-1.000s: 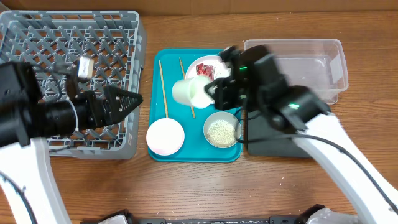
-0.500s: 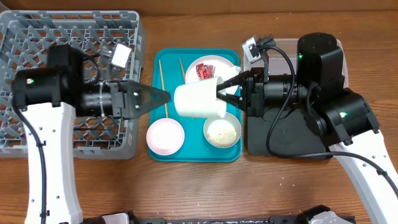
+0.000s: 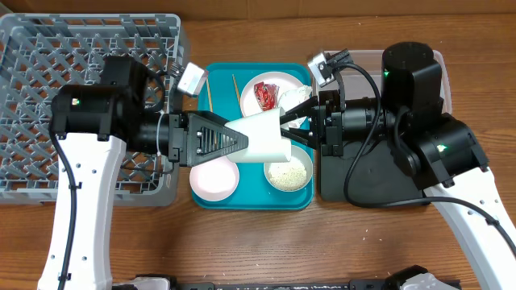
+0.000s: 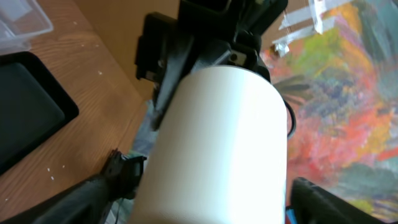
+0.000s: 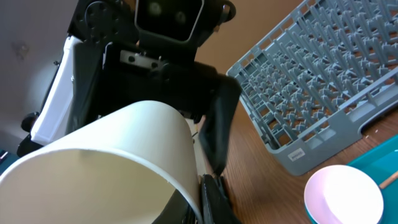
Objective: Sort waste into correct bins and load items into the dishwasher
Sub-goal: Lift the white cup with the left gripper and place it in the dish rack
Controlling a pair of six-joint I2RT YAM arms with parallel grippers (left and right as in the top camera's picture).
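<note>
Right tool (image 3: 292, 119) pinches the white cup's (image 3: 262, 138) rim above the teal tray (image 3: 211, 200). Left tool (image 3: 240, 138) straddles its base, grip unclear. The cup partly hides rice bowl (image 3: 307, 163) and plate (image 3: 278, 82).

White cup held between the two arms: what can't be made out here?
- Overhead: the white cup hides part of the grey-green bowl rim.
- Left wrist: the cup fills the lower middle of the frame; the left gripper is cut off by the bottom edge.
- Right wrist: the cup's inside is cut off below; contents unknown.

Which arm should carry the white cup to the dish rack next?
Left. The left gripper, open, flanks the white cup and the dish rack sits on its side; the right gripper pinches the cup's rim.
</note>
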